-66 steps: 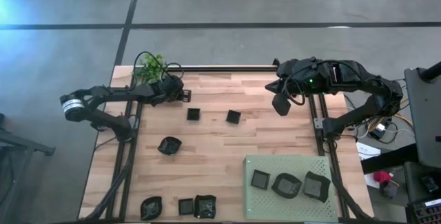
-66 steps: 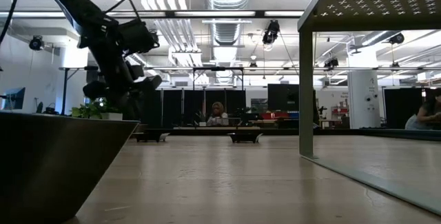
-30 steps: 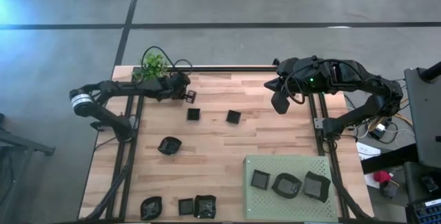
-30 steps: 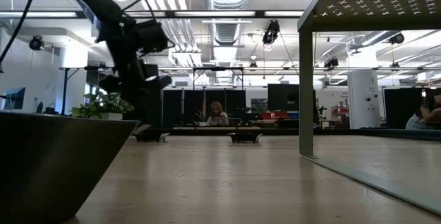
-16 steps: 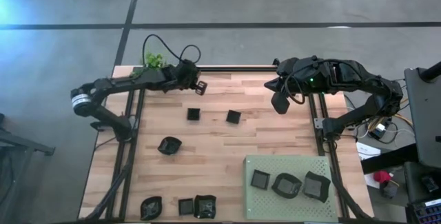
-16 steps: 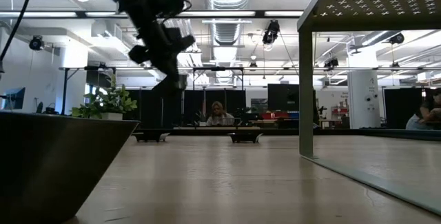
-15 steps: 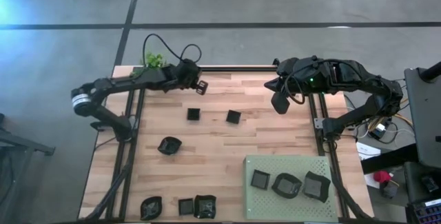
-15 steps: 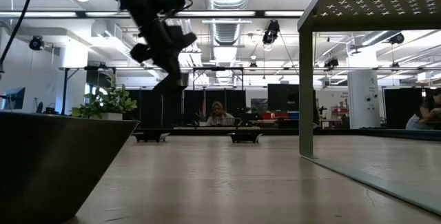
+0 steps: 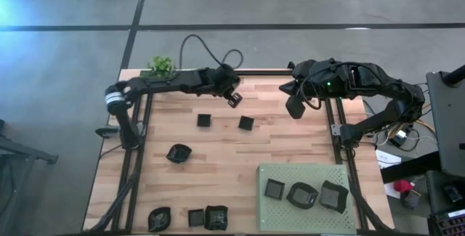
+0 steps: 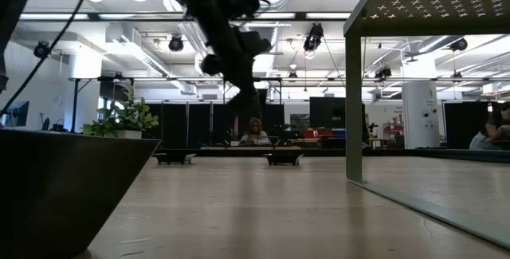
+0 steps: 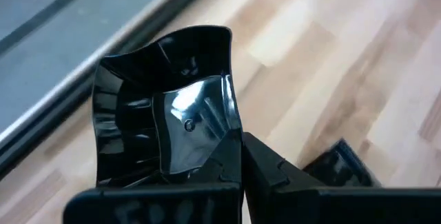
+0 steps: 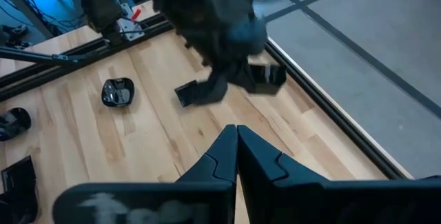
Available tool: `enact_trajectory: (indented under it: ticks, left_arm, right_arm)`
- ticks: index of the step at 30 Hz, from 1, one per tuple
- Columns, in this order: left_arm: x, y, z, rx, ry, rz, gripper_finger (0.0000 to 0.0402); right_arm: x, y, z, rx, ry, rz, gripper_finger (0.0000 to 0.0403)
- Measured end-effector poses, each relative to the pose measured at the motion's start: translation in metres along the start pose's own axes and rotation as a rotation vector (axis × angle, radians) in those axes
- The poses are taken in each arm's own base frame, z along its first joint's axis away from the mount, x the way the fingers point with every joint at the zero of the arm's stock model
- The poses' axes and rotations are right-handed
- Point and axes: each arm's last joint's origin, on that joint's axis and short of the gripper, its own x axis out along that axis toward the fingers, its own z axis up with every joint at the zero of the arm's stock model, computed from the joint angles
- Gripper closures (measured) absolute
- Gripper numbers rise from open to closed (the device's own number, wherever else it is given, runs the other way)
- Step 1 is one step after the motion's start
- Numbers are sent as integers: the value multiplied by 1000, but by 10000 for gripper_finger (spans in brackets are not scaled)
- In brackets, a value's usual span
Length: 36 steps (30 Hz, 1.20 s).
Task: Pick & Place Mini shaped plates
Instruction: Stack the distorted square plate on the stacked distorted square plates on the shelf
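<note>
The left gripper (image 9: 234, 99) is out over the far part of the table (image 9: 218, 160), up around 12 o'clock, fingers pinched tight on a small square black plate (image 9: 235, 99). The left wrist view shows it plainly: the two fingers (image 11: 227, 162) meet on the near rim of the glossy dish (image 11: 165, 124), which hangs above the wood, clear of the surface.

Over at 1 o'clock the right gripper (image 9: 294, 107) waits with its fingers (image 12: 238, 148) pressed together, nothing between them.

On the table, two square plates sit just below the carried one, one (image 9: 204, 120) toward 11 and one (image 9: 246, 123) near 12. A wavy-rimmed plate (image 9: 179, 153) lies at about 9 o'clock. Three more line the near edge around 7 o'clock (image 9: 159, 218) (image 9: 196, 217) (image 9: 216, 216).

The green mat (image 9: 305, 174) at 5 o'clock carries three plates in a row (image 9: 274, 189) (image 9: 301, 194) (image 9: 333, 196). A small leafy plant (image 9: 160, 66) stands at the far left corner, 10 o'clock.
</note>
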Motion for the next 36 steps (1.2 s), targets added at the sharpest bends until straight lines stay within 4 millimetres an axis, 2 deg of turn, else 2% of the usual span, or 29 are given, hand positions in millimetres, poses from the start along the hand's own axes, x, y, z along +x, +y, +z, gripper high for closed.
enact_trajectory:
  ticks: [5,9,17,24,36]
  left_arm:
    - [23,-20,3,102,46,-45,401]
    - [39,-33,-4,155,85,-55,401]
    - [64,-39,-23,176,166,-41,401]
    - [76,-41,-30,179,189,-32,402]
    - [75,-42,-29,171,188,-33,401]
  right_arm:
    - [-1,0,0,0,-3,2,394]
    - [-2,-1,0,1,-5,3,394]
    - [-2,-1,0,-2,-5,3,394]
    - [-2,-1,0,-2,-5,2,394]
    - [-2,-1,0,-2,-6,0,394]
